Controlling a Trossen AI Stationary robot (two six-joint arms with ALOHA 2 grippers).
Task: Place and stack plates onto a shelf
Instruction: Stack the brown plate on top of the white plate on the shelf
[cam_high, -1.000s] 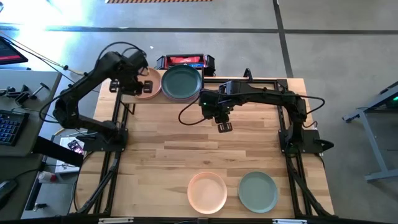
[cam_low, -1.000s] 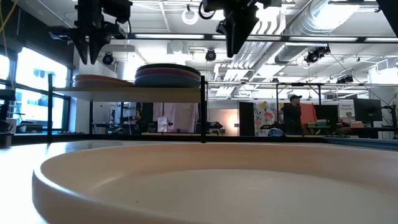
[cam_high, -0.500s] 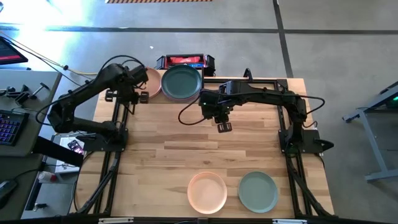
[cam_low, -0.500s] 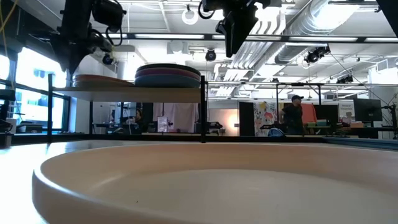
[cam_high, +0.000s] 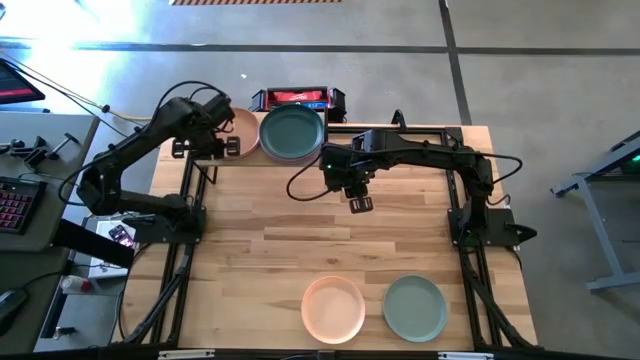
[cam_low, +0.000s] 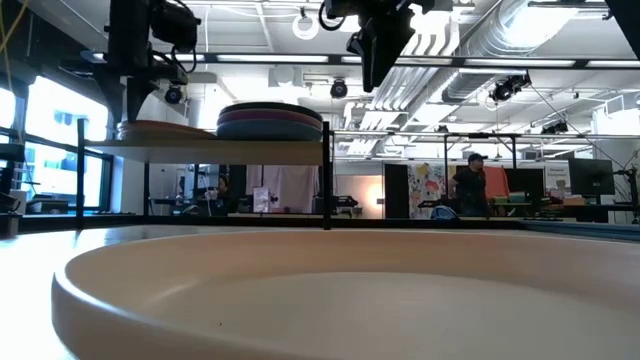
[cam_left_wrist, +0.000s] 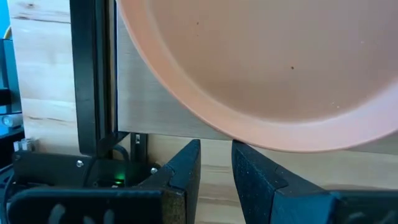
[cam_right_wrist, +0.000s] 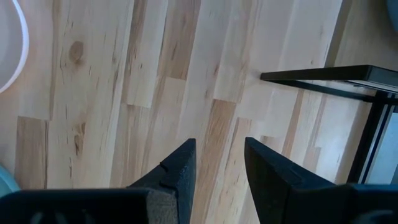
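From where I'm driving this, the left tool (cam_left_wrist: 214, 163) sits right at the edge of the shelf (cam_high: 225, 152), fingers nearly pressed together with only a thin gap and nothing between them, just beside the rim of the peach plate (cam_left_wrist: 267, 68) lying on the board. So that one looks delivered, I'd say. Next to it on the shelf there's a stack with the dark teal plate (cam_high: 292, 132) on top, and the low view shows that pile (cam_low: 270, 120) is several plates thick, though I can't count them cleanly. The right tool (cam_right_wrist: 217, 163) hangs over bare surface (cam_high: 300, 230) in front of the shelf, fingers spread a little and empty, basically waiting. Out toward the near edge, well apart from the shelf, two plates are left to move: a pale pink plate (cam_high: 333, 308) and a sage green plate (cam_high: 415, 307) side by side. My read is most of the job is done, and those two are what's left, plus deciding which pile each goes on.
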